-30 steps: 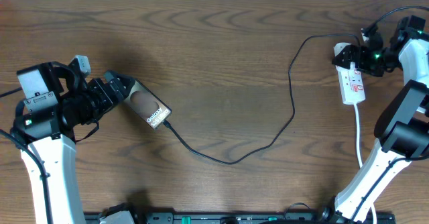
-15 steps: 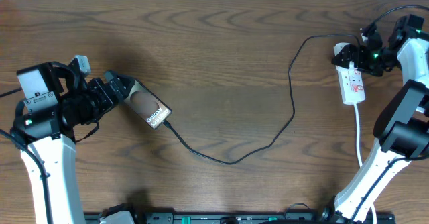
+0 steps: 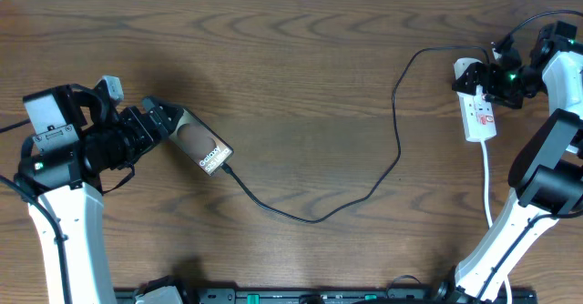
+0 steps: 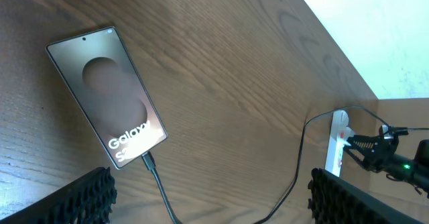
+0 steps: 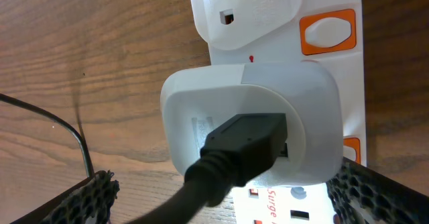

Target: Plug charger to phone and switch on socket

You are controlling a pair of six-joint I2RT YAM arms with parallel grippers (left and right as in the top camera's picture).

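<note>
The phone [image 3: 202,145] lies flat on the table at the left, showing a brownish oval and white "Galaxy" lettering [image 4: 107,93]. The black charger cable [image 3: 314,217] has its connector tip in the phone's lower end [image 4: 148,161]. The cable runs right to a white adapter [image 5: 248,127] seated in the white socket strip [image 3: 479,115]. My left gripper [image 3: 160,120] is open and empty at the phone's upper-left end; its fingers [image 4: 214,204] are wide apart. My right gripper [image 3: 499,76] is open over the strip; its fingers [image 5: 231,200] flank the adapter without gripping it.
An orange switch [image 5: 327,31] sits on the strip beside a second white plug [image 5: 244,13]. The strip's white cord [image 3: 489,190] runs toward the front edge beside the right arm's base. The wooden table [image 3: 301,76] lies between the two arms.
The right gripper has shifted very slightly over the socket strip. The phone, cable and left gripper have not moved.
</note>
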